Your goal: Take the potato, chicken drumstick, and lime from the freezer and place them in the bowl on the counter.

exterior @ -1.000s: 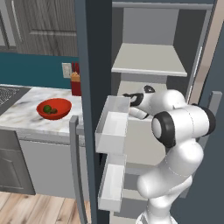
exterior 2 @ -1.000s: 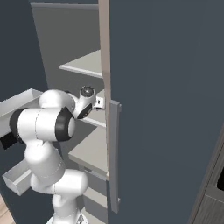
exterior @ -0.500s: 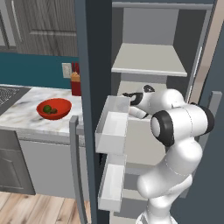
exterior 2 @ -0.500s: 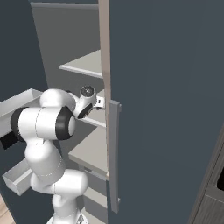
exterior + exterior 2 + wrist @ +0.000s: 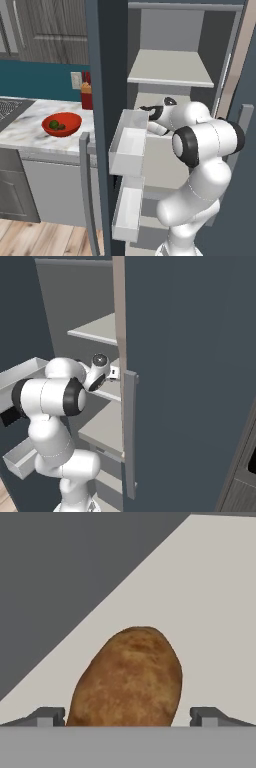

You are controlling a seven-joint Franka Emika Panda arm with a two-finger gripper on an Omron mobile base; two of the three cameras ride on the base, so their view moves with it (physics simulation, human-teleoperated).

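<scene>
**Ana:** Hardly anything has moved since a second ago: the arm sits in the same reach into the freezer, and the base hasn't driven.

**Ben:** And the hand?

**Ana:** The gripper has its jaws spread wide and holds nothing. In the hand view the potato lies on the pale shelf straight ahead, squarely between the two fingertips, with a gap showing on either side.

**Ben:** Which way does it lie?

**Ana:** Its long axis runs away from the hand, leaning a little to the right at the far end. So the jaws would close across the narrow width, which I'd judge the better hold. How deep the tips reach alongside it I can't quite tell, since the near end is cut off at the bottom of the view.

**Ben:** The rest?

**Ana:** The bowl waits on the counter to the left, with something green, likely the lime, already inside.
</scene>
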